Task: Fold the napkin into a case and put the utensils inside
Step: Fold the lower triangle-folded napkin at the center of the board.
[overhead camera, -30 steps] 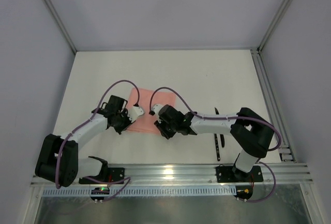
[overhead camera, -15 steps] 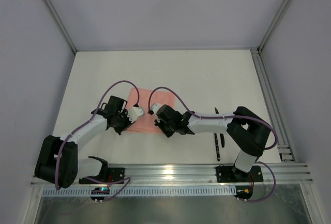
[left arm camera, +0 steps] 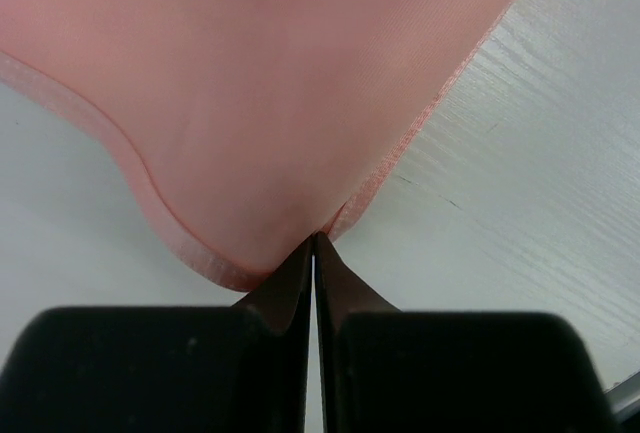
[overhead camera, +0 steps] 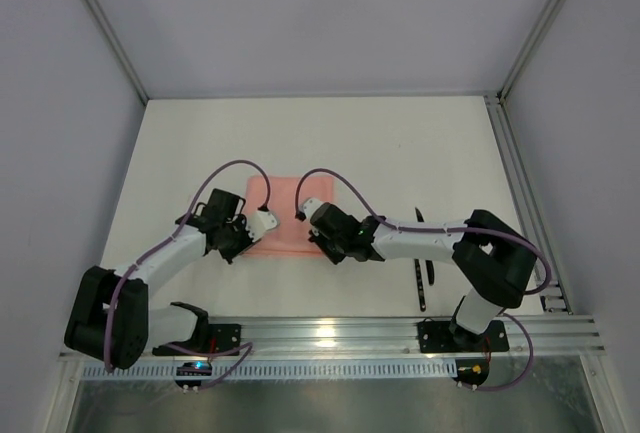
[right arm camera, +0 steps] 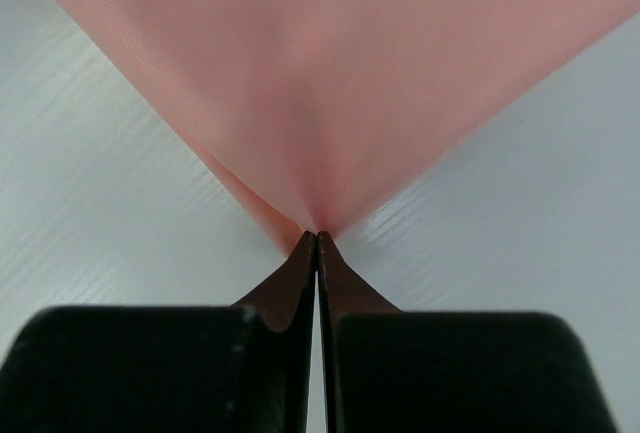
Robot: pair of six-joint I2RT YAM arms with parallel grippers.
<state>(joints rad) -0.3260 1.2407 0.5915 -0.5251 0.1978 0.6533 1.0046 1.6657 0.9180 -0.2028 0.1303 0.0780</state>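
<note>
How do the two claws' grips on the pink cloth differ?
The left gripper pinches the napkin where its hemmed edge curls loosely; the right gripper pinches a corner from which the cloth fans out smooth. The left holds the napkin's left side, the right its right side. Both are shut on the napkin.

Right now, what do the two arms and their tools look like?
The left arm and right arm both have white links, black joints and a purple cable looping alongside. The left tool and right tool have black blocky fingers tapering to thin dark brown tips.
</note>
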